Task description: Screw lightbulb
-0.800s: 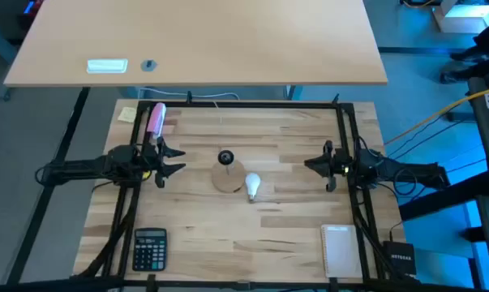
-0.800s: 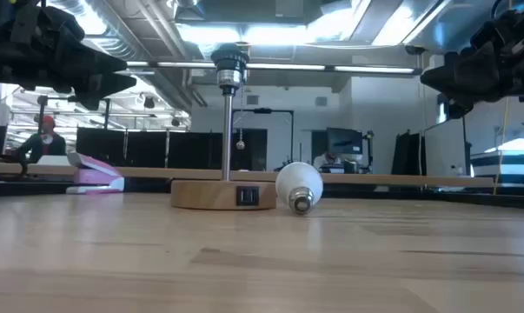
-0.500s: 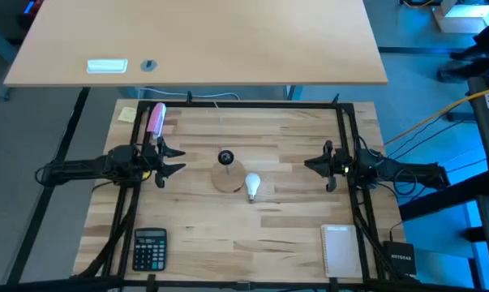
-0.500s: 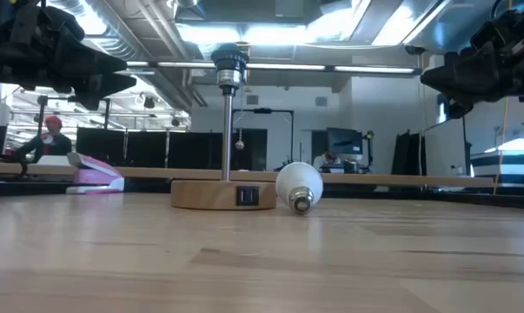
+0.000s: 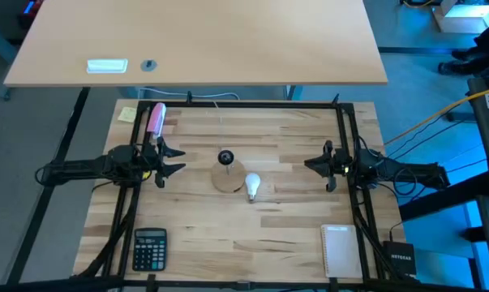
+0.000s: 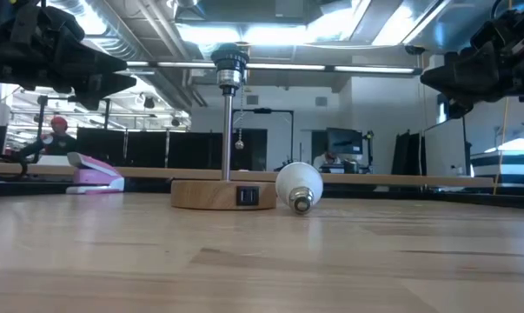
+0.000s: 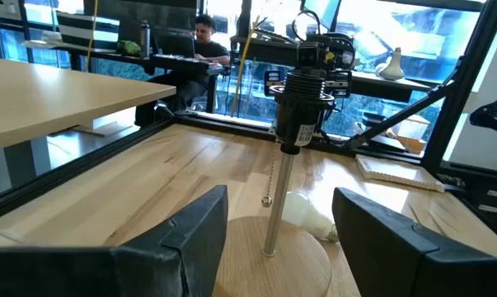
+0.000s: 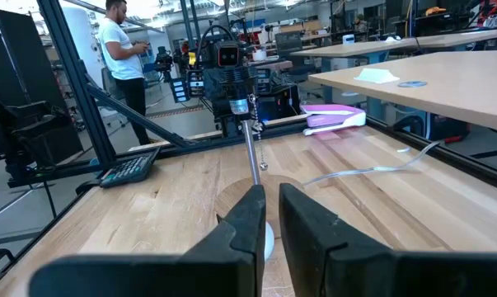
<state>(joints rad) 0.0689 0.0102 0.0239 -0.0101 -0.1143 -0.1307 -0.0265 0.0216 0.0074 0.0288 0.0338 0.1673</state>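
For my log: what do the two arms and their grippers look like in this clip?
Both arms are dark, near-black, built of slim jointed segments. The left gripper has two angular black fingers and a small yellow mark at its wrist. The right gripper matches it, with a small green-yellow spot behind it. Black cables trail from each arm toward the table frame.

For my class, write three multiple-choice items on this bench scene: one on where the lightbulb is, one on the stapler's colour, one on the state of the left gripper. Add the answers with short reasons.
1. Where is the lightbulb?
A. Screwed into the socket
B. Lying on the table beside the wooden lamp base
C. Held in the right gripper

2. What colour is the stapler?
A. Pink
B. Green
C. Black

3. What state is the left gripper in?
A. Shut on the bulb
B. Open, holding nothing
C. Shut on the calculator

Answers: 1 B, since the low view shows it on its side against the base. 2 A, as the high view shows a pink body. 3 B, because the left wrist view shows its fingers spread with only air between.
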